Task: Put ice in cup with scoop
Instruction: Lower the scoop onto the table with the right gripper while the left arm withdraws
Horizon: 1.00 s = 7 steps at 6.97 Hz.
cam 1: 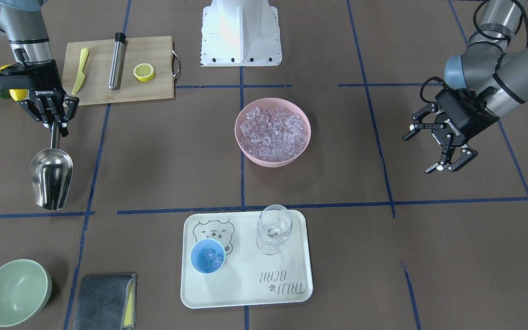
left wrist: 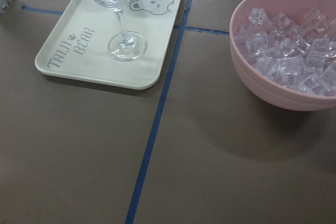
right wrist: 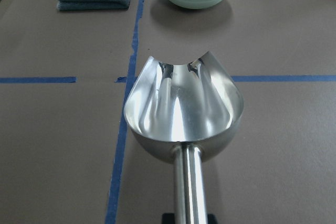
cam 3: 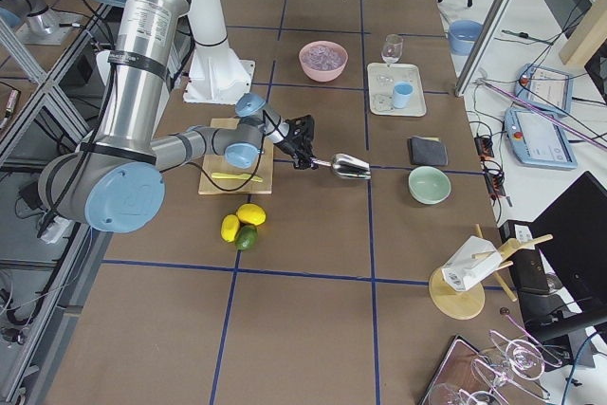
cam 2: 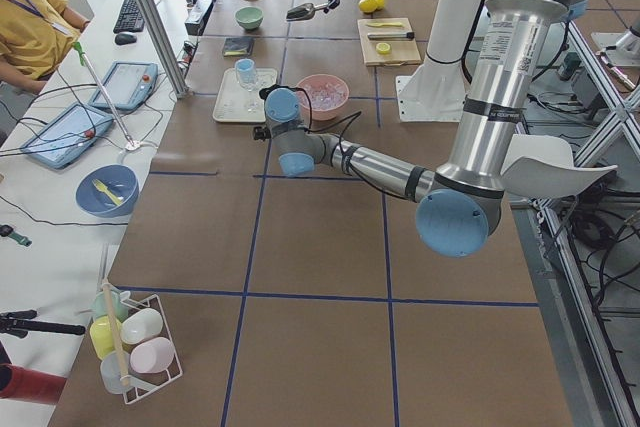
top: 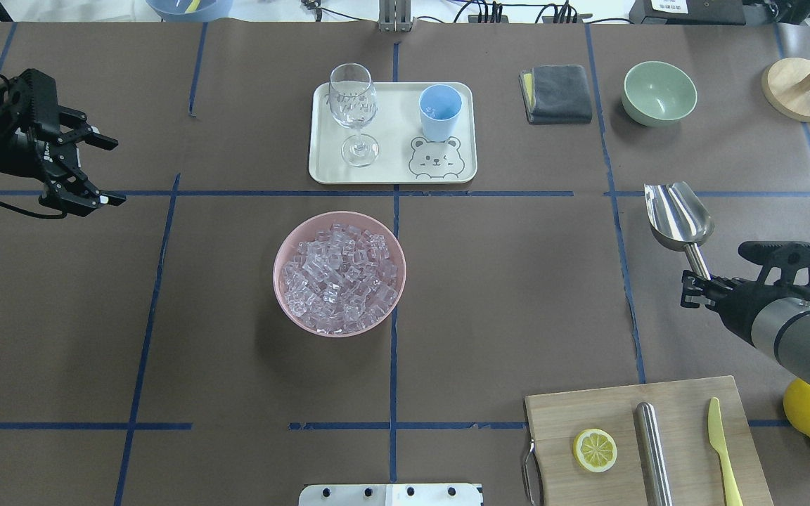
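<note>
The ice (cam 1: 273, 132) fills a pink bowl (top: 285, 247) at the table's middle and also shows in the left wrist view (left wrist: 291, 51). The light-blue cup (cam 1: 207, 256) stands on a cream tray (cam 1: 287, 284) and holds a few cubes; it also shows in the overhead view (top: 440, 111). My right gripper (cam 1: 54, 124) is shut on the rod handle of the steel scoop (cam 1: 52, 176), held level above the table, away from bowl and cup. The scoop's trough (right wrist: 184, 106) is empty. My left gripper (cam 1: 419, 153) is open and empty, off to the bowl's side.
A clear wine glass (cam 1: 273, 228) stands on the tray beside the cup. A pale green bowl (cam 1: 15, 292) and a grey cloth (cam 1: 104, 301) lie beyond the scoop. A wooden board (cam 1: 154, 89) carries a lemon half, a steel cylinder and a knife.
</note>
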Each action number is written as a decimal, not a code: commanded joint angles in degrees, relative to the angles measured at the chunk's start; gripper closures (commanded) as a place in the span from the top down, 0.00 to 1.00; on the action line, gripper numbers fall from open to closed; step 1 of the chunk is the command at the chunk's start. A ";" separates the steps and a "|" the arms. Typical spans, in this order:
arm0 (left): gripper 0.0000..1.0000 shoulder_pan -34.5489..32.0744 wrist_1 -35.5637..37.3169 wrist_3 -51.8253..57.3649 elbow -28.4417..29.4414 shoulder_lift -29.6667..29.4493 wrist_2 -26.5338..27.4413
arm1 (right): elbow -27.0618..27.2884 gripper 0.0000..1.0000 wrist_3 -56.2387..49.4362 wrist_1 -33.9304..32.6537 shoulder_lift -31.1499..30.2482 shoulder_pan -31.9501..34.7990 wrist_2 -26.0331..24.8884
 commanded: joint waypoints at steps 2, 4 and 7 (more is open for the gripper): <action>1.00 -1.97 6.72 0.03 -2.39 2.45 -0.33 | -4.09 0.00 4.35 2.28 -0.57 -4.50 -5.35; 1.00 -3.99 6.92 0.47 -3.28 4.11 -1.20 | -4.09 0.00 4.53 2.37 -0.48 -4.94 -5.45; 1.00 -5.75 7.53 0.29 -3.11 4.12 -1.91 | -4.27 1.00 4.45 3.07 -0.57 -5.64 -5.45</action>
